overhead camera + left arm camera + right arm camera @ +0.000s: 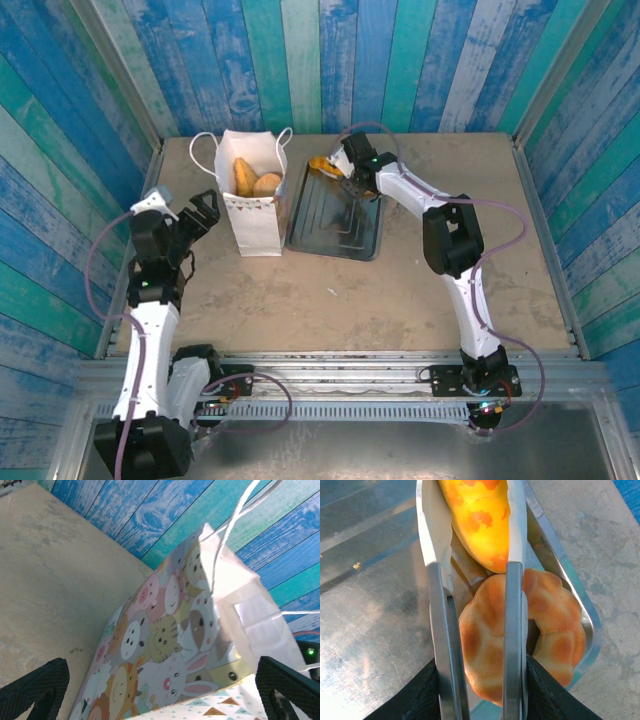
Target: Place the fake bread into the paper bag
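Note:
The white paper bag (255,215) stands upright at the table's back left with two golden pieces of fake bread (255,180) inside. In the left wrist view its side shows cartoon animals (165,645). My left gripper (195,215) hangs open just left of the bag, and its fingers (37,690) frame the bag without touching it. My right gripper (470,525) is over the tray's far right corner, its long metal blades shut on a yellow-orange pastry (482,515). A ring doughnut (555,625) lies under the blades in the tray corner.
The grey metal tray (335,225) lies right of the bag, almost touching it, with a raised rim (570,580). Blue and green plank walls close the table on three sides. The bag's cord handles (240,510) stick up above its mouth.

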